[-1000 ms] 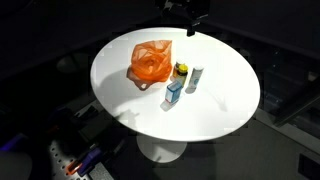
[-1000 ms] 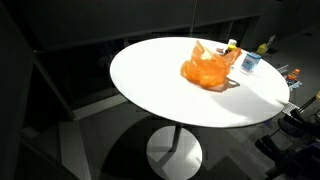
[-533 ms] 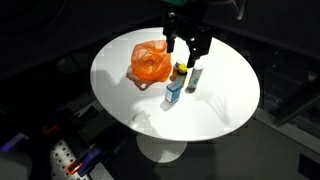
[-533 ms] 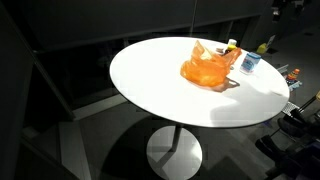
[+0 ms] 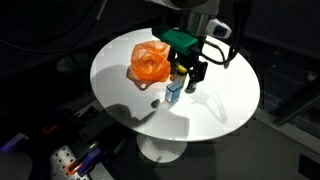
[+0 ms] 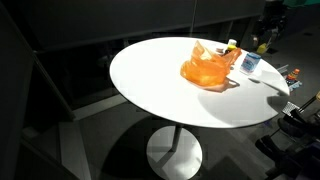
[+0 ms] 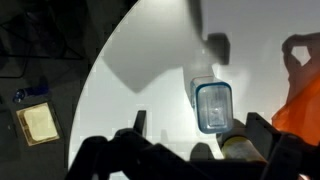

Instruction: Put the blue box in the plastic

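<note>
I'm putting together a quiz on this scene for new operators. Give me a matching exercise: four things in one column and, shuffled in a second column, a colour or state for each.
Things:
1. bag
2. box
3. table
4. gripper

Colour or state:
A. white
B. open
C. orange
D. blue

Pairs: 1-C; 2-D; 3-A; 4-B
</note>
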Controlling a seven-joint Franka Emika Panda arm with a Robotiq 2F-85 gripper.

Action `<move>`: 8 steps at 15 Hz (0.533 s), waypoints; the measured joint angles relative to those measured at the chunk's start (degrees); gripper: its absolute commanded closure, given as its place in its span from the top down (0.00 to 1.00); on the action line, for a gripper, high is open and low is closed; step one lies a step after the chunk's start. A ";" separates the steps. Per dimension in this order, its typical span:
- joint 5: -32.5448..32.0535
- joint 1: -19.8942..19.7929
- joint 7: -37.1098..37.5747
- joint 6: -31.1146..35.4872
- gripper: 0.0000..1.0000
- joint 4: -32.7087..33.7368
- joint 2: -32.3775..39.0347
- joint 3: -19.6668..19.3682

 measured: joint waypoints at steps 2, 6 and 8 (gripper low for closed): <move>0.00 0.00 -0.71 0.77 1.00 1.32 2.73 0.41; 0.01 0.01 -1.66 0.90 1.00 3.38 6.08 1.31; 0.01 0.02 -1.66 0.90 1.00 4.03 6.98 1.60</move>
